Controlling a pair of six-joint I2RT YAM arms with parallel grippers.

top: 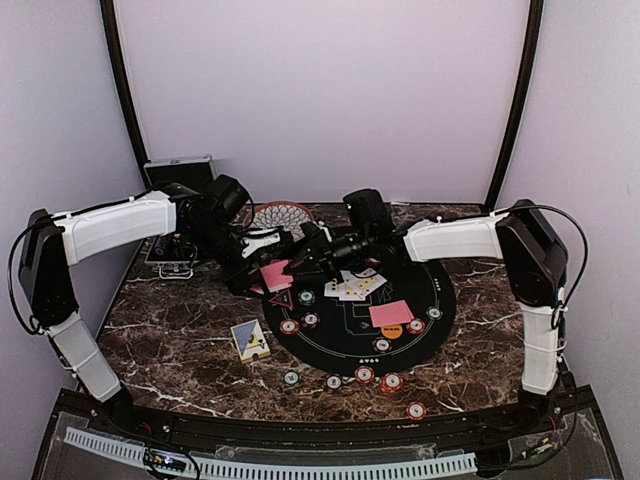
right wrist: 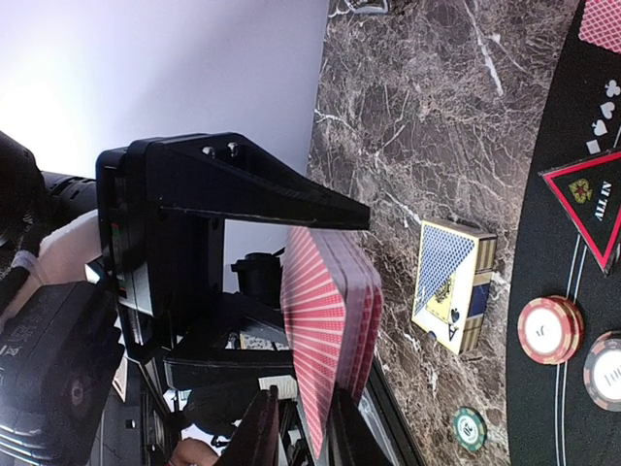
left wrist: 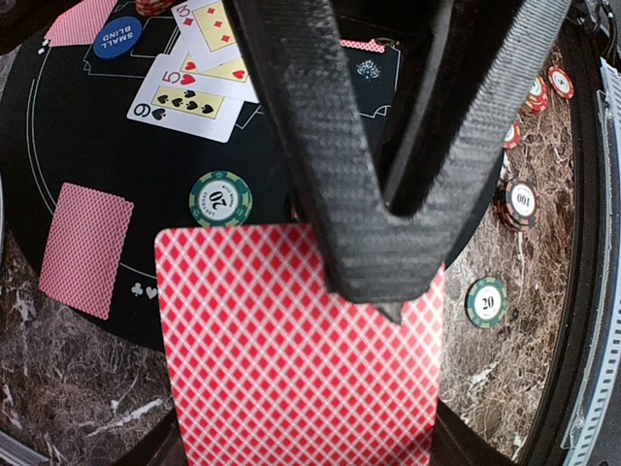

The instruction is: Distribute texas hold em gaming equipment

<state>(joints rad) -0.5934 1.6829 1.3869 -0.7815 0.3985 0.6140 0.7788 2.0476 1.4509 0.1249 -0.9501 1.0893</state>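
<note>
My left gripper (left wrist: 383, 291) is shut on a stack of red-backed playing cards (left wrist: 291, 349), held above the near-left edge of the round black mat (top: 440, 300). In the right wrist view the stack (right wrist: 335, 291) stands on edge. My right gripper (right wrist: 303, 398) is open a little, its two fingers on either side of the front card's lower edge. From above, both grippers meet at the stack (top: 276, 275). Face-up cards (top: 352, 286), a red-backed card (top: 391, 314), the red triangle marker (top: 281, 298), an orange button (top: 388, 344) and striped chips (top: 289, 326) lie on the mat.
A blue and yellow card box (top: 250, 339) lies on the marble left of the mat. Several chips (top: 365, 374) sit along the mat's front edge. A patterned bowl (top: 283, 216) and a black case (top: 180, 172) stand at the back left. A blue button (left wrist: 117, 37) sits near the face-up cards.
</note>
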